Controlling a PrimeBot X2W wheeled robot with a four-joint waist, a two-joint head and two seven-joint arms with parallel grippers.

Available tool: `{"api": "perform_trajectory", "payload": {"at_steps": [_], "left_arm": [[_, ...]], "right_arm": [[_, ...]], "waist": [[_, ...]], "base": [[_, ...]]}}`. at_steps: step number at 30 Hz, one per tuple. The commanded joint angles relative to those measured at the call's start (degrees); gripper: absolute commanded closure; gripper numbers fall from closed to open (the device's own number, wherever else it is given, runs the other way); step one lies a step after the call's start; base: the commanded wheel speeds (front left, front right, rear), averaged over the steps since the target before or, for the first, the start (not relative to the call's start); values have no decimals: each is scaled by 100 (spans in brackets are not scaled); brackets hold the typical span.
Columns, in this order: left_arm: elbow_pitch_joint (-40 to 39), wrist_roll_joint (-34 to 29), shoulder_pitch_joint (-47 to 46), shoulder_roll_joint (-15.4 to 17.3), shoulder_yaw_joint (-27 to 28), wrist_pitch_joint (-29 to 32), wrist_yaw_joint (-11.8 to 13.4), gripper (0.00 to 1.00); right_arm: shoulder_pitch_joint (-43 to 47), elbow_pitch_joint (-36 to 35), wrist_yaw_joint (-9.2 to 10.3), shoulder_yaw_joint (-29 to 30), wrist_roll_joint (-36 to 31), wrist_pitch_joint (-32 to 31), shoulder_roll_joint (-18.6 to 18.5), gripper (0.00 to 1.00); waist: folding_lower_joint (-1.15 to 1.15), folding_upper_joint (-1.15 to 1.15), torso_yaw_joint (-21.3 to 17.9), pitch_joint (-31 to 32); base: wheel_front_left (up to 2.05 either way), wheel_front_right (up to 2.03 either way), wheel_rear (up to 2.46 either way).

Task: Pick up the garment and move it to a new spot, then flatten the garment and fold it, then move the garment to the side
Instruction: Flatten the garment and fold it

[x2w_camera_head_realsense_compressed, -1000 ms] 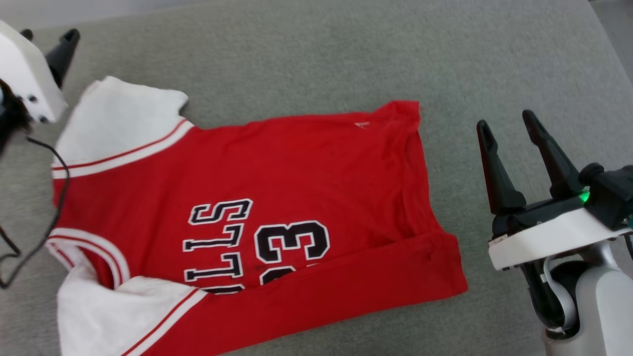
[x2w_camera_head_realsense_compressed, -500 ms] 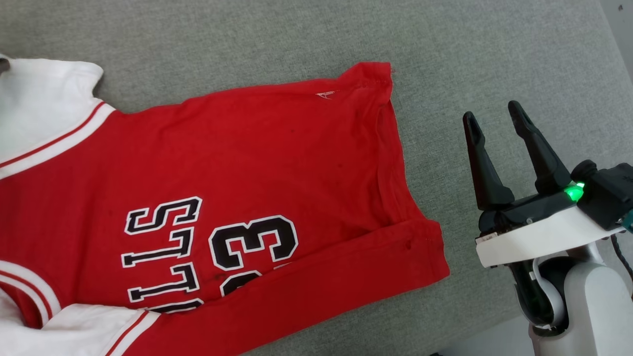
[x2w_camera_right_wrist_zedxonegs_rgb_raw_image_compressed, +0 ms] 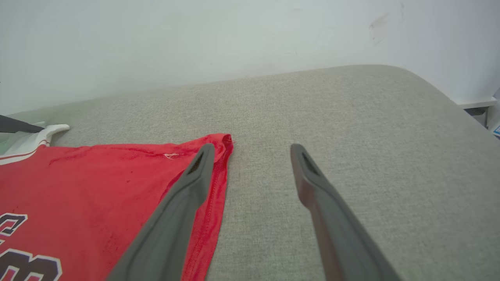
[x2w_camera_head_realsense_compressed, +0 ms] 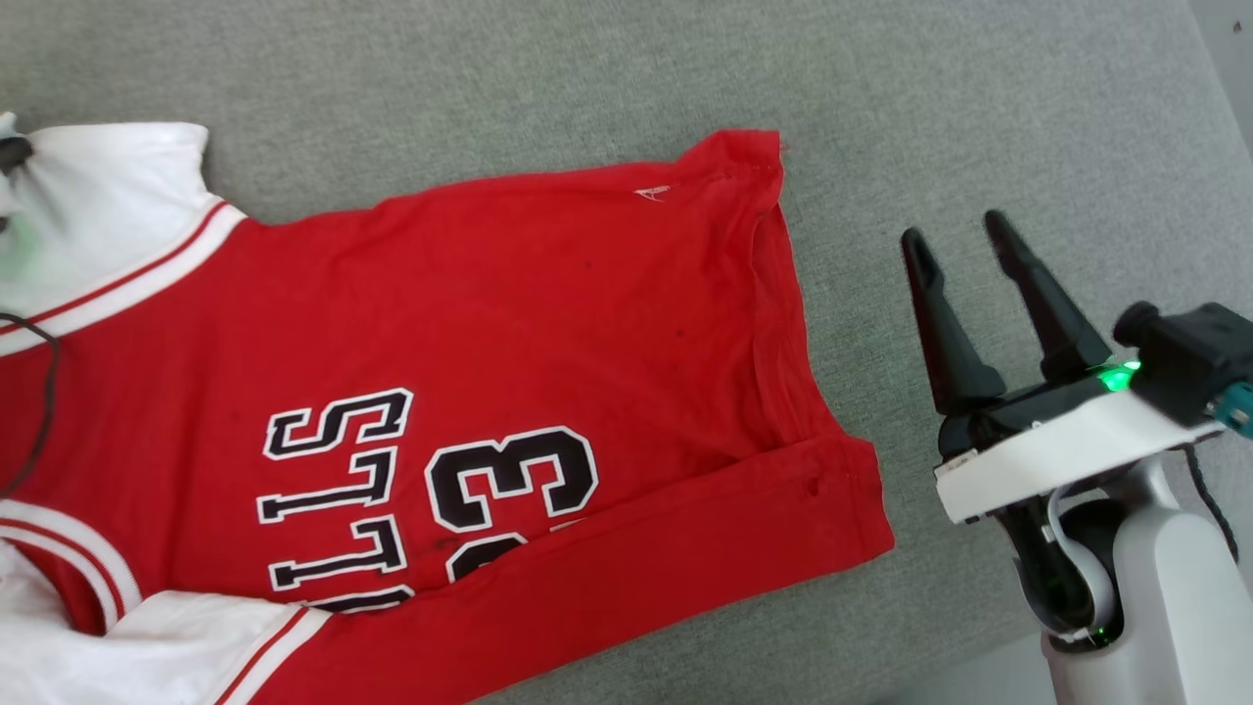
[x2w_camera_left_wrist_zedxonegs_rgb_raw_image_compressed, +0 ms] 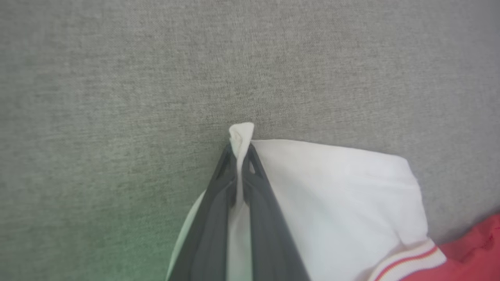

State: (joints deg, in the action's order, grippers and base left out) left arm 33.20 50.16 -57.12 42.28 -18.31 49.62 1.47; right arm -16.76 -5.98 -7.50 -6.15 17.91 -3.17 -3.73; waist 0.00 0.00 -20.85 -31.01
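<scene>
The red jersey-style T-shirt with white short sleeves and a black "23" (x2w_camera_head_realsense_compressed: 548,323) lies spread chest-up on the grey woven fabric surface (x2w_camera_head_realsense_compressed: 607,69), with 1 long red edge turned over on itself. The left gripper (x2w_camera_left_wrist_zedxonegs_rgb_raw_image_compressed: 239,150) is clamped on a fold at the corner of the white sleeve (x2w_camera_left_wrist_zedxonegs_rgb_raw_image_compressed: 332,195). The right gripper (x2w_camera_head_realsense_compressed: 954,232) stands spread and empty just beside the hem, not touching it.

The shirt looks light and limp, so pulled from 1 corner it would likely drag and wrinkle. A second hold at the red hem corner (x2w_camera_right_wrist_zedxonegs_rgb_raw_image_compressed: 224,140) seems wise.

The left wrist view gives the pinch up close, with white cloth poking past the fingertips. The head view leaves this unclear at its left edge. The right wrist view adds a pale wall (x2w_camera_right_wrist_zedxonegs_rgb_raw_image_compressed: 195,39) behind the surface.
</scene>
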Motion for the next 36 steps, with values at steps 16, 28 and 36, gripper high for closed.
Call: {"api": "perform_trajectory", "payload": {"at_steps": [16,28,36], "left_arm": [[-321,-205,-354,-897,-326,-1215,-570,100],[-630,-210,-270,-1111,-499,-1561,-737,100],[-556,-65,64,-1163,-474,-1827,-777,100]], "right_arm": [[-2192,2732,2,66,1119,-2357,-673,0],[-3346,4807,1,-50,705,-4299,-567,82],[-3553,4573,1,-170,624,-3914,-778,100]], "waist": [[0,0,1208,550],[0,0,1695,343],[0,0,1776,672]], "base": [[0,0,0],[0,0,0],[0,0,0]]}}
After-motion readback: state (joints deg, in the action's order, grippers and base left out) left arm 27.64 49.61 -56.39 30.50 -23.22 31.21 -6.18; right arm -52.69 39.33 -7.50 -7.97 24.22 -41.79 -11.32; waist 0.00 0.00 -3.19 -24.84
